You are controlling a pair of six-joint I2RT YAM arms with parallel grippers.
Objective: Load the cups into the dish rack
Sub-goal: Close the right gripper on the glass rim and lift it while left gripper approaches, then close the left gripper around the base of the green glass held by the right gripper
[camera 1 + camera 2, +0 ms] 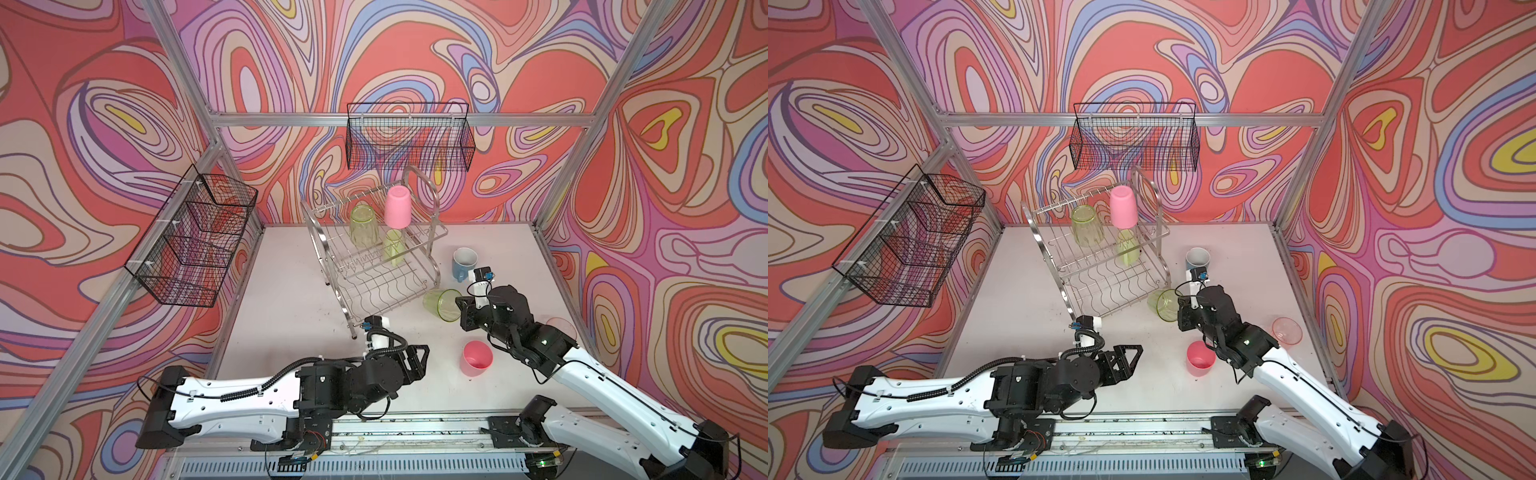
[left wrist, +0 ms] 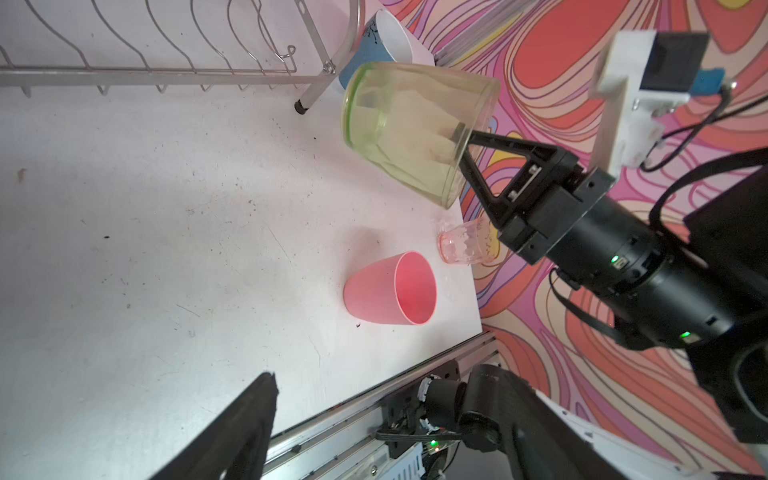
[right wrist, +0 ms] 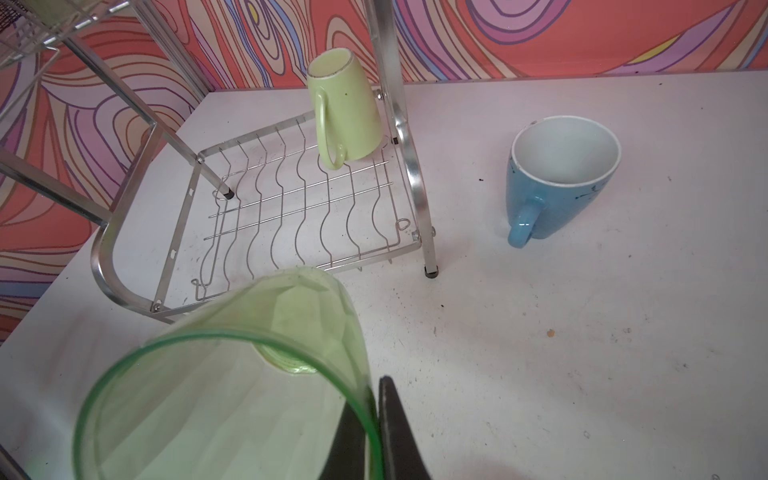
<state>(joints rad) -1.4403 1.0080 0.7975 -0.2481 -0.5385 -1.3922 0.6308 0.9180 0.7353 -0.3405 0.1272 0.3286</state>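
The silver dish rack (image 1: 432, 266) (image 1: 1034, 232) stands at the back of the table. Its top tier holds an upturned pink tumbler (image 1: 397, 206) and a clear green cup (image 1: 363, 226); a pale-green mug (image 3: 345, 112) stands inverted on the lower tier. My right gripper (image 1: 459, 305) (image 3: 374, 390) is shut on the rim of a second clear green cup (image 1: 442, 305) (image 2: 415, 129), tilted above the table by the rack's front right leg. My left gripper (image 1: 419, 357) is open and empty, left of an upright pink tumbler (image 1: 476, 357) (image 2: 390, 289).
A blue white-lined mug (image 1: 464, 264) (image 3: 557, 183) stands upright to the right of the rack. A clear pinkish cup (image 1: 1287, 330) (image 2: 467, 247) sits near the table's right edge. Black mesh baskets hang on the left wall (image 1: 195, 237) and the back wall (image 1: 409, 137).
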